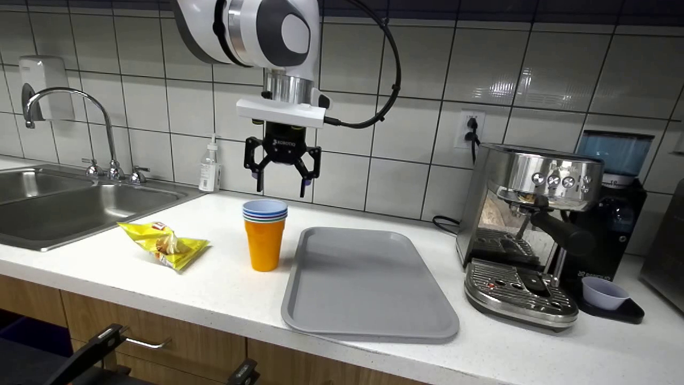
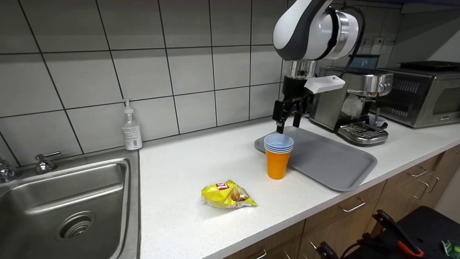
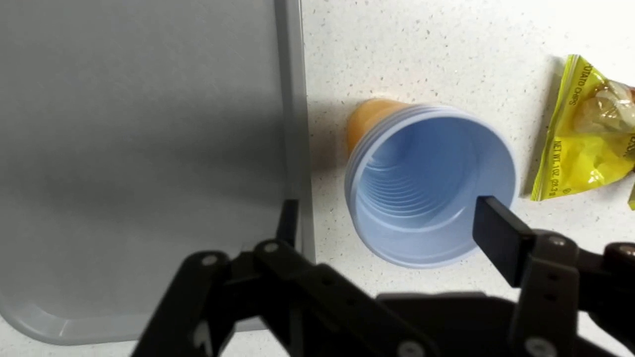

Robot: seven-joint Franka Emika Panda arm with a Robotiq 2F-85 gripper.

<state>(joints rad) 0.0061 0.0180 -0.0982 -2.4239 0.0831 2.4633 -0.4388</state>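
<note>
My gripper (image 1: 281, 187) hangs in the air with its fingers spread and nothing between them. Just below, and nearest to it, a stack of pale blue cups inside an orange one stands upright on the counter; the gripper is not touching it. In the wrist view the cups' blue mouth (image 3: 421, 183) appears between the two fingers, and the right finger (image 3: 501, 233) overlaps its rim in the picture. Beside the stack lies a grey tray (image 1: 368, 283). A yellow bag of potato chips (image 2: 227, 195) rests on the stack's other side, seen in all views.
A steel sink (image 2: 131, 201) with a faucet (image 1: 109, 128) is set into the counter. By the tiled wall stands a soap bottle (image 2: 132, 131). Past the tray are an espresso machine (image 1: 550, 166), a small light cup (image 1: 604, 293) and a large steel oven (image 2: 424, 97).
</note>
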